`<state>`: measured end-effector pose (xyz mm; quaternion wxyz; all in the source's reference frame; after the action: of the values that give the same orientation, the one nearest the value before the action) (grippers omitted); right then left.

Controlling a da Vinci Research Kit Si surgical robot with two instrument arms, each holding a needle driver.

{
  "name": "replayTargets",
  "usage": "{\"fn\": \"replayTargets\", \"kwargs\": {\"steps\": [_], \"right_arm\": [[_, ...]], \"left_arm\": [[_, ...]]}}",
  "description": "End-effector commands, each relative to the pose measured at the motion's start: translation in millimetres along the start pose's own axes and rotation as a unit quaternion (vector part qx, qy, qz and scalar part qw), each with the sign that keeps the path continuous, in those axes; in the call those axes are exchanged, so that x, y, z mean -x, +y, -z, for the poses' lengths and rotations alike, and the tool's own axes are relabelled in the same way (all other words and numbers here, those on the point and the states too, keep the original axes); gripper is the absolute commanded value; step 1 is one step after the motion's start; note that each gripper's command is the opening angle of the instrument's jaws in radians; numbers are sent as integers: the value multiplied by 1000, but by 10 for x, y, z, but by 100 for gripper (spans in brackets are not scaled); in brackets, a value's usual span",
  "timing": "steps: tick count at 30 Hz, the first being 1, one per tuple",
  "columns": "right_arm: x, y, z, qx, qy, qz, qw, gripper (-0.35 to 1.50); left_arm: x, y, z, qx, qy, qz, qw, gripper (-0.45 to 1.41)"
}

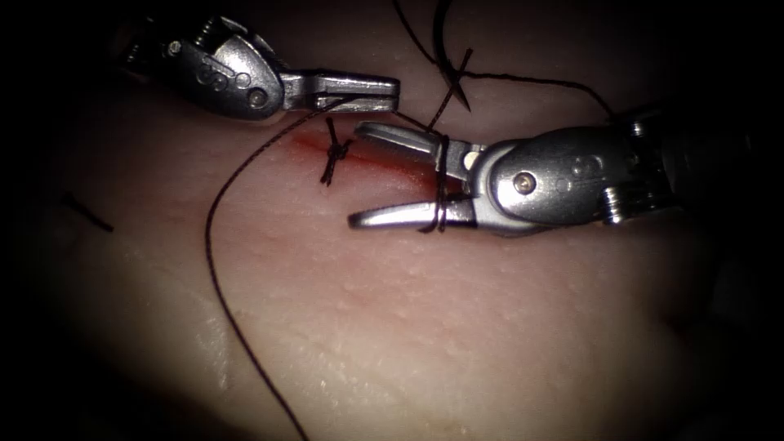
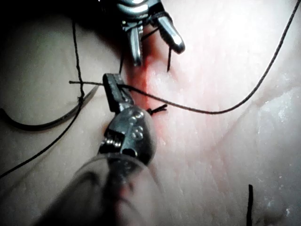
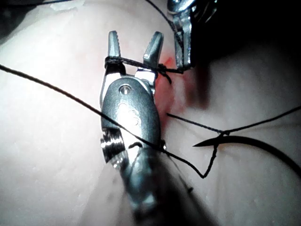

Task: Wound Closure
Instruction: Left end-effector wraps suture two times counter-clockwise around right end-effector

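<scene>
Tissue [image 1: 425, 327] carries the cut [image 1: 359, 155] between both tools. Left tool [image 1: 384, 91] is closed on the thread [image 1: 214, 245] just above the cut's upper end. Right tool [image 1: 367, 175] stands with jaws spread over the cut, thread wound around both jaws near their base, gripping nothing. Needle [image 1: 445, 57] lies free on the tissue surface beyond the cut, toward the right, held by neither tool and not in the tissue. One knotted stitch [image 1: 335, 151] with trimmed ends sits across the cut. Red fluid [image 1: 392, 163] marks the cut right of that stitch, which appears unclosed; judged roughly early-to-midway. A cut thread end [image 1: 86, 212] lies far left.
</scene>
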<state>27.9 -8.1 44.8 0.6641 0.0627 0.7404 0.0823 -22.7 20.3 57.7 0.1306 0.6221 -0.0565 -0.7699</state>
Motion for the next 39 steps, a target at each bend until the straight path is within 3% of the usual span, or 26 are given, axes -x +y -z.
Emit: {"fn": "replayTargets", "kwargs": {"steps": [1, 5, 10, 18, 39], "right_arm": [[7, -4, -4, 1, 3, -3, 1000, 27], [9, 2, -1, 13, 10, -9, 1000, 26], [10, 7, 3, 23, 7, -15, 1000, 39], [6, 14, 2, 39, 7, -27, 999, 88], [18, 33, 3, 73, -14, -101, 992, 81]], "left_arm": [[2, 9, -8, 1, 0, 3, 1000, -45], [1, 19, -11, 1, -2, 2, 1000, -45], [-1, 34, -13, 3, -3, 0, 1000, -45], [-12, 45, -14, 4, -2, 1, 1000, -45], [-53, 69, -19, 10, 2, 2, 1000, -45]]}}
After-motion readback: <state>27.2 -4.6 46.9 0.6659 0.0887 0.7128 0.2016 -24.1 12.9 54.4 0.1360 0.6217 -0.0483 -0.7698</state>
